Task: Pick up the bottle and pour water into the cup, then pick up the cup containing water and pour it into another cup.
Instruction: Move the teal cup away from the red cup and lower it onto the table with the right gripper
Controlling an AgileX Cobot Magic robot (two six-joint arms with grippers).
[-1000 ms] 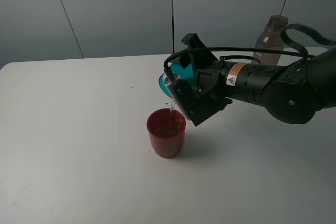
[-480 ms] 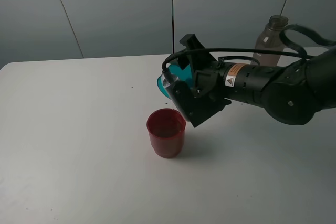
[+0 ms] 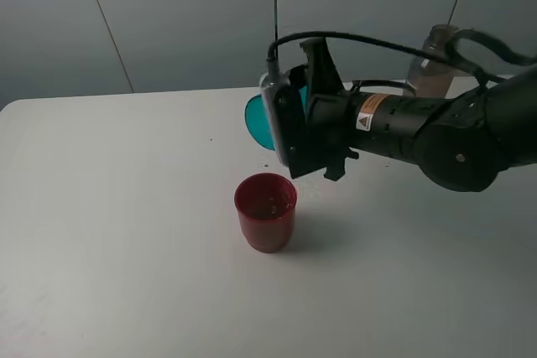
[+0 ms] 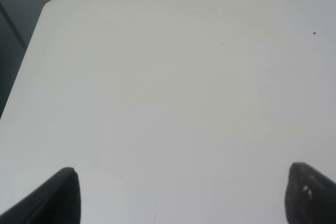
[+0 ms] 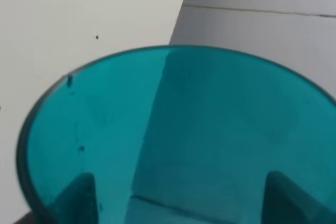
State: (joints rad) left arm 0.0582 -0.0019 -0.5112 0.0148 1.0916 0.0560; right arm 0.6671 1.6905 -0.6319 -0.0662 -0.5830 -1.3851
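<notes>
The cup (image 3: 256, 119) hangs behind another cup (image 3: 265, 211); the bottle (image 3: 433, 64) far right.

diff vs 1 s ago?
The stream into the red cup has stopped. The right gripper has lifted and rolled back, carrying the teal cup up off the pour, mouth still sideways. Grip unchanged; red cup and bottle haven't moved.
</notes>
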